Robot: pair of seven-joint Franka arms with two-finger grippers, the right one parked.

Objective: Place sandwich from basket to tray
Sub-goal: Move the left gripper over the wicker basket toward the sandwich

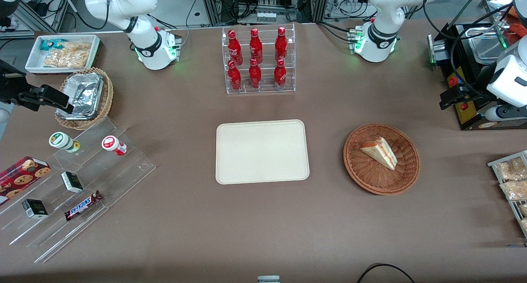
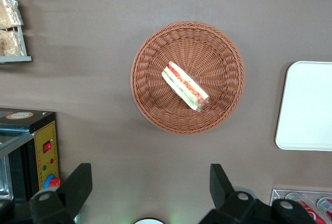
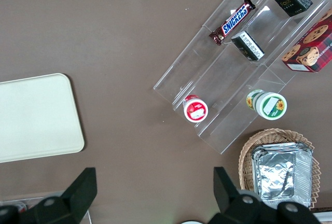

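Wicker basket [image 1: 405, 180]; gripper [image 2: 150, 182] above, apart

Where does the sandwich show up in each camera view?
Front view: sandwich lies in the basket, beside the tray.
Left wrist view: sandwich in the basket, below the open gripper.
Right wrist view: not there.
Shared landmark: the tray.

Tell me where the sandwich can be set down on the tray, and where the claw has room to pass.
The whole tray is bare. Open tablecloth separates it from the basket holding the sandwich, and from the bottle rack. The open claw hangs above the table beside the basket. It's crowded around the acrylic snack steps.
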